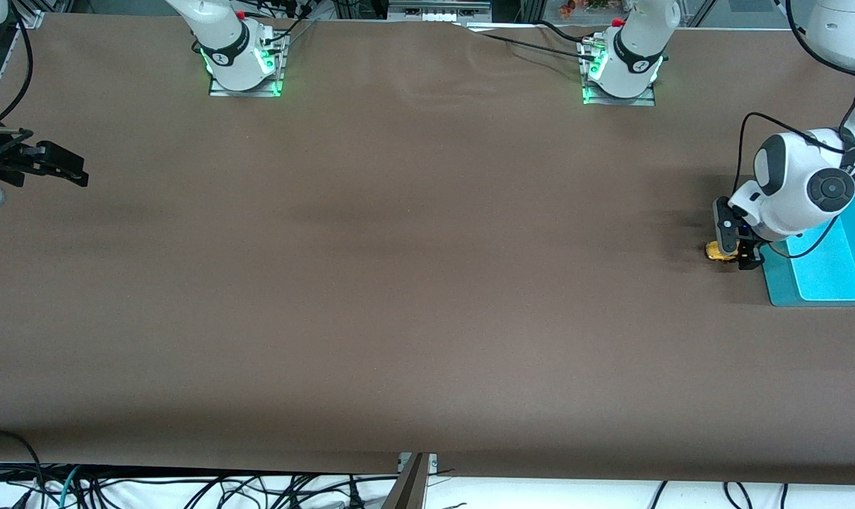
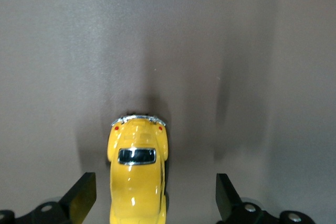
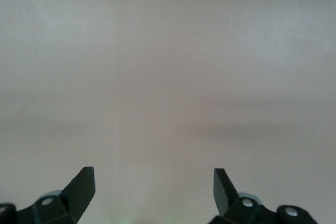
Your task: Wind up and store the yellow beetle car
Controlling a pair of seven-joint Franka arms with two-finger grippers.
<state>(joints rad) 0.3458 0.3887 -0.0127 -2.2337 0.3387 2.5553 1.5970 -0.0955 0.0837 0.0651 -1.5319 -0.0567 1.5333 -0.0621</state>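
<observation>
Between the spread fingers of the left gripper [image 2: 156, 203], toward the 9 o'clock finger, the yellow beetle car [image 2: 137, 174] sits on the table [image 1: 399, 283], long axis 12-to-6; right gripper [image 1: 60, 166] waits open.

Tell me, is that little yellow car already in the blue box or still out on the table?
Out. The yellow beetle car stands on the brown table beside the blue box.

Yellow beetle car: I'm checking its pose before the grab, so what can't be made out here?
- Yellow beetle car: its front is cut off by the left wrist view's edge.
- In the front view the left claw covers most of the car.
- Teal bin: partly cut off by the frame edge.
</observation>
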